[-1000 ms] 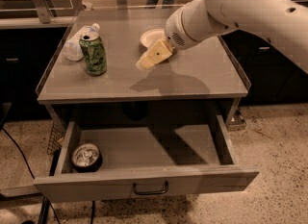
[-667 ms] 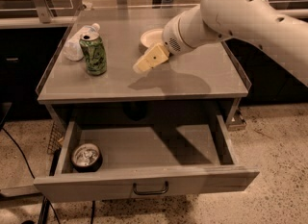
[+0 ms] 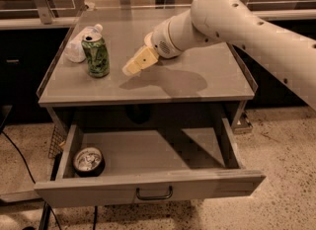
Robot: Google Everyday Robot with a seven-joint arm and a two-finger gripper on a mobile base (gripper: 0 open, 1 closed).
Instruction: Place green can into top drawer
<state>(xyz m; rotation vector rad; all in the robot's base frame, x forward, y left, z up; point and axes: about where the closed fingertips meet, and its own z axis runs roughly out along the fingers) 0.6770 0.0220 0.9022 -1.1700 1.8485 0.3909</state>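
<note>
The green can stands upright on the left part of the grey cabinet top, its silver top showing. My gripper hangs just above the top, a short way to the right of the can and not touching it. The white arm reaches in from the upper right. The top drawer is pulled open below, with its dark bar handle at the centre of the front panel.
A clear plastic bottle lies behind the green can at the left. A short dark can with a silver top stands in the drawer's left corner. Black cables run over the floor at the lower left.
The arm and gripper have moved left across the cabinet top, closer to the green can. The can and the drawer have not moved.
</note>
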